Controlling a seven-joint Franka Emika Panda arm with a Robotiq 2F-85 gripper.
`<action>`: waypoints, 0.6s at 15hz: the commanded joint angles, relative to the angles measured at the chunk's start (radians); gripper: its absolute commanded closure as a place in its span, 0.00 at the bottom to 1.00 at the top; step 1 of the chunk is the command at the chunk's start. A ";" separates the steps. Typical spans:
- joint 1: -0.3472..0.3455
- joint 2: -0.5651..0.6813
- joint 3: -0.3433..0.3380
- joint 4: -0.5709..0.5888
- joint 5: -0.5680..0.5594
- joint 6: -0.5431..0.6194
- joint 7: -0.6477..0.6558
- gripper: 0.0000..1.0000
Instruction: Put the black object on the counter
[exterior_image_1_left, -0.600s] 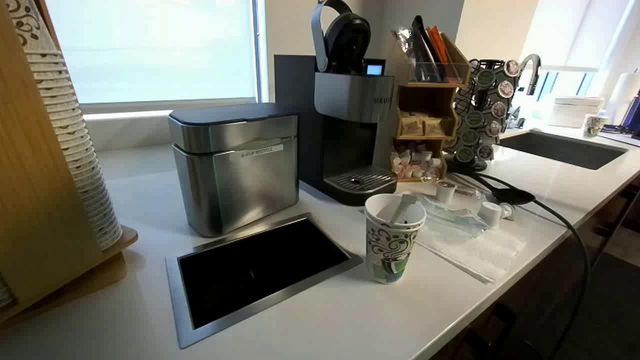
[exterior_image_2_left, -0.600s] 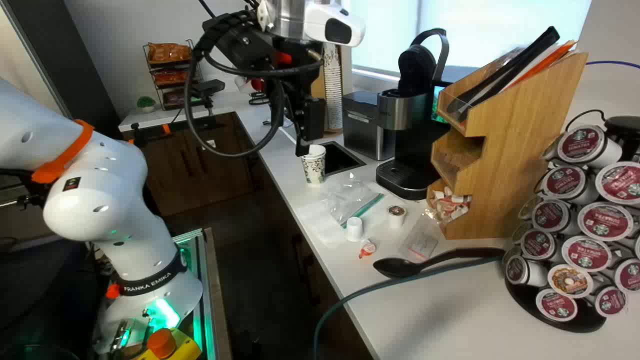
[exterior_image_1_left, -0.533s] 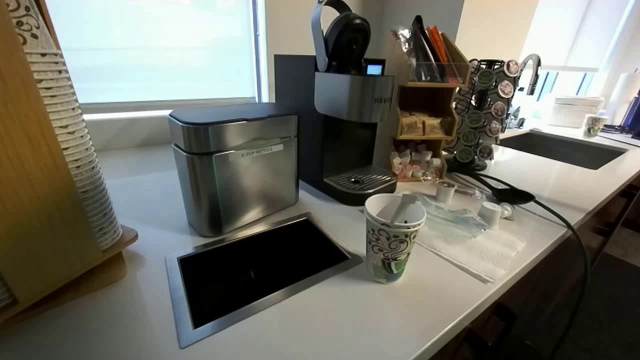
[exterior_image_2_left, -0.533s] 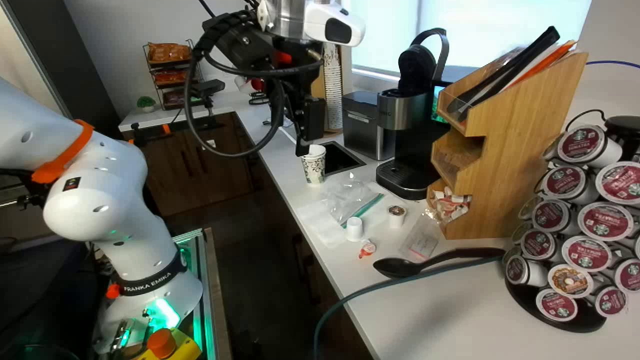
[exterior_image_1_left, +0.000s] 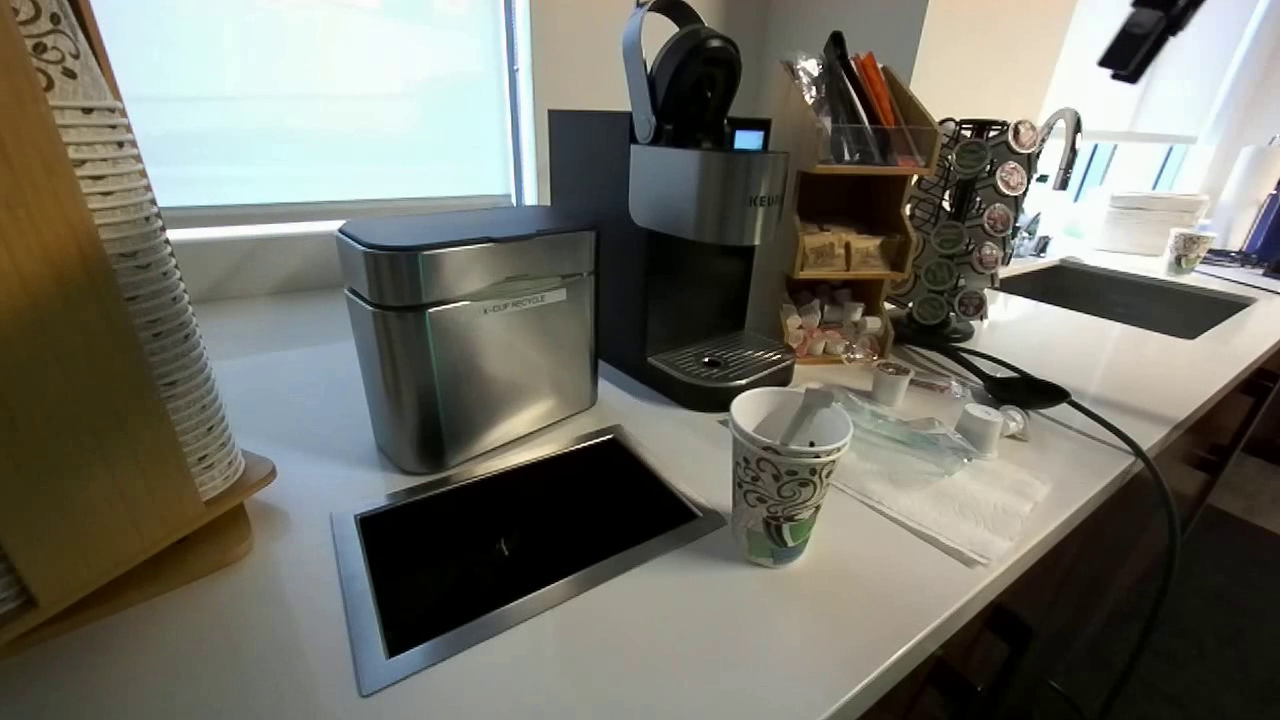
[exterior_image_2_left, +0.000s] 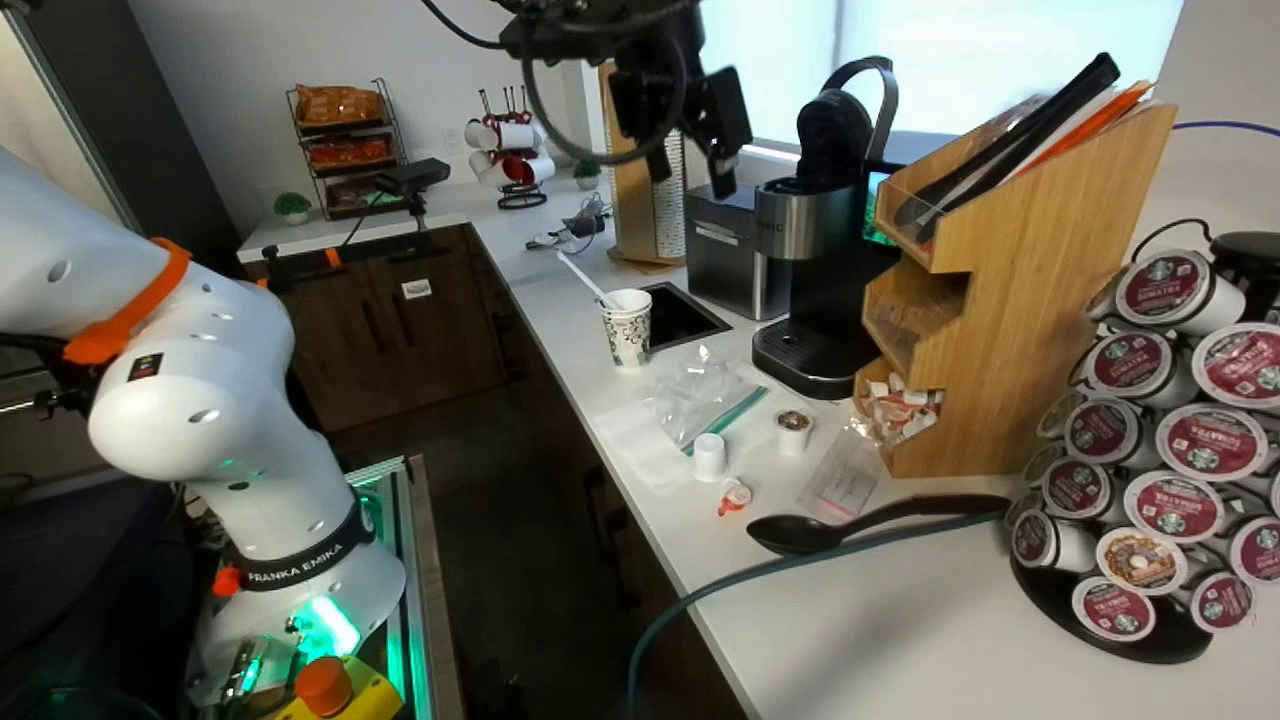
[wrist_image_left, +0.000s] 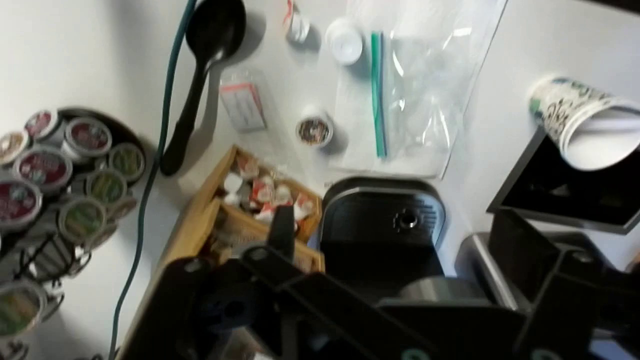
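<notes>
A slim, elongated black object (exterior_image_2_left: 1040, 120) leans in the top tray of the wooden rack, beside white and orange-red items. It also shows in an exterior view (exterior_image_1_left: 845, 90). In the wrist view I cannot make it out; the rack's top is mostly behind my gripper. The white counter (exterior_image_2_left: 860, 640) carries the rack; it also shows in an exterior view (exterior_image_1_left: 620, 660) and in the wrist view (wrist_image_left: 90, 55). My gripper (exterior_image_2_left: 692, 176) is open and empty, high above the counter, apart from the black object. In the wrist view its fingers (wrist_image_left: 400, 237) stand wide apart.
The coffee machine (exterior_image_2_left: 820, 300), wooden rack (exterior_image_2_left: 1050, 330) and pod carousel (exterior_image_2_left: 1160, 480) stand along the counter. A paper cup (exterior_image_2_left: 628, 335) stands near the dark inset panel (exterior_image_2_left: 685, 312). A black spoon (exterior_image_2_left: 800, 535), hose (exterior_image_2_left: 700, 595), plastic bag (exterior_image_2_left: 700, 400) and pods lie in front.
My gripper has moved up and toward the coffee machine, and its fingers have tilted. Part of it now enters the top right of an exterior view. The objects have not moved.
</notes>
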 joint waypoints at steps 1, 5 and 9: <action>0.008 0.076 0.088 0.076 0.005 0.206 0.128 0.00; 0.010 0.076 0.113 0.069 -0.002 0.266 0.148 0.00; -0.026 0.196 0.107 0.121 0.035 0.453 0.317 0.00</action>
